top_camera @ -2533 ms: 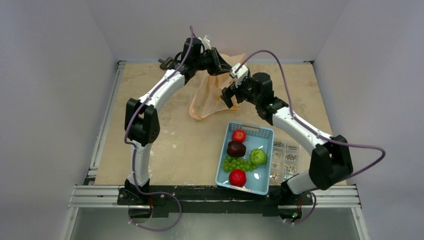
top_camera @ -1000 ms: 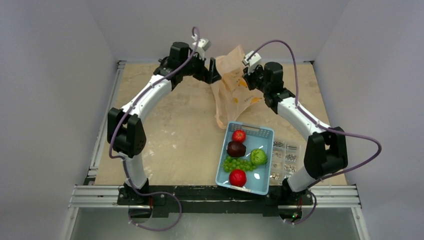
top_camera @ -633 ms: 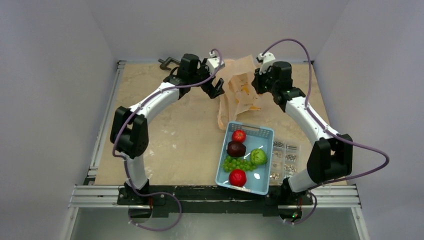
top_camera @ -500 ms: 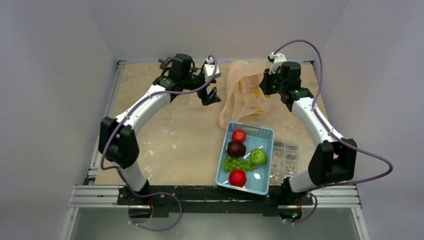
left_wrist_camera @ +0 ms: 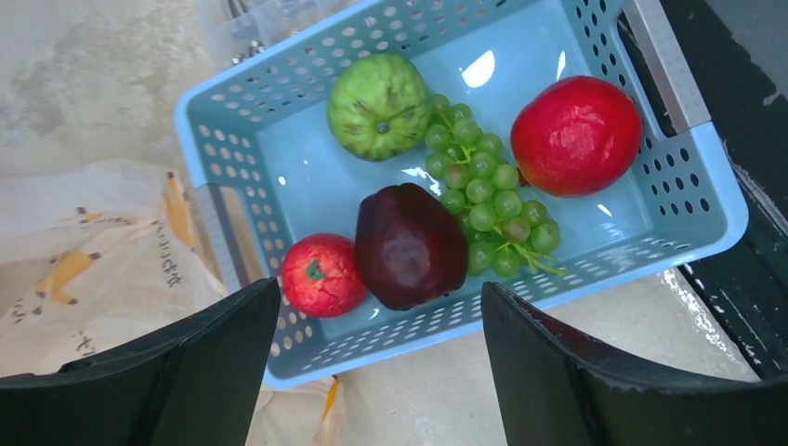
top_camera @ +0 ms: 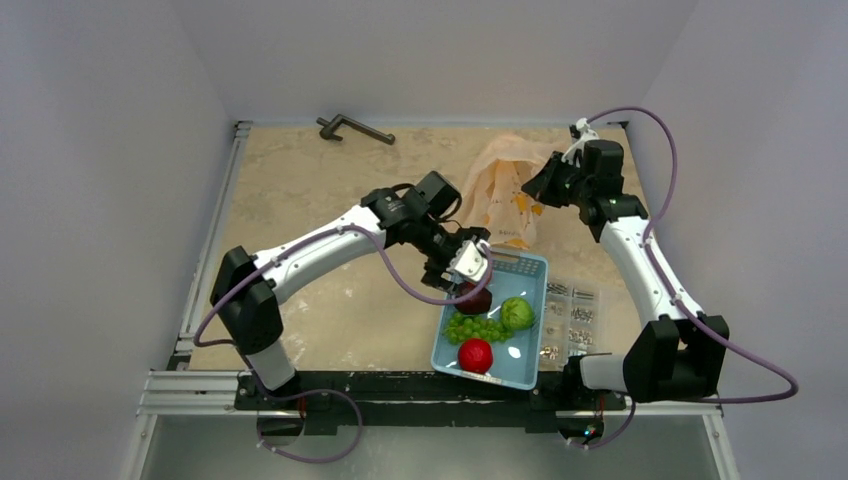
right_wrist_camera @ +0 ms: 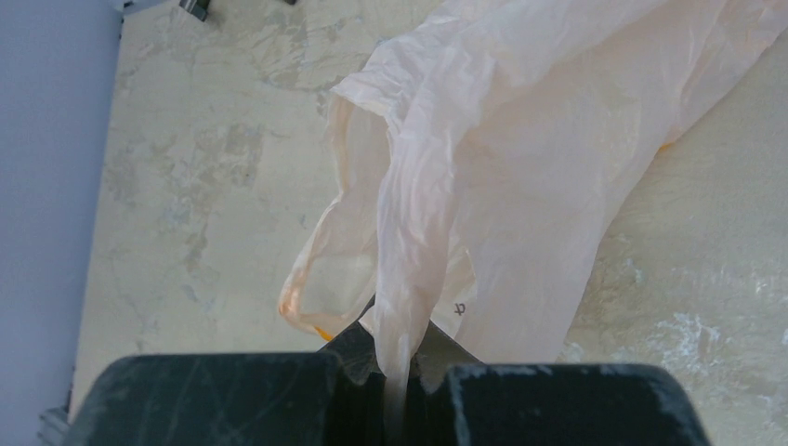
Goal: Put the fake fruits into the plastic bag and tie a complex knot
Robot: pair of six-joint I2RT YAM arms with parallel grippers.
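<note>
Five fake fruits (left_wrist_camera: pixel 409 246), red, maroon and green, lay in the blue basket (left_wrist_camera: pixel 297 167) under the empty, wide-spread left gripper (left_wrist_camera: pixel 378 288). Rightward, the crinkly pale-orange plastic bag (right_wrist_camera: pixel 520 167), print unreadable, slumped on the table (top_camera: pixel 300 190), pinched by the right gripper (right_wrist_camera: pixel 395 364).

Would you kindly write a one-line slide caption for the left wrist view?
Open left gripper hovers above the blue basket holding five fake fruits, plastic bag beside it.

Fake fruits (left_wrist_camera: pixel 409 246) in the basket (left_wrist_camera: pixel 297 177), plastic bag (top_camera: pixel 505 190) just behind it, parts box (top_camera: pixel 572 315) on its right
</note>
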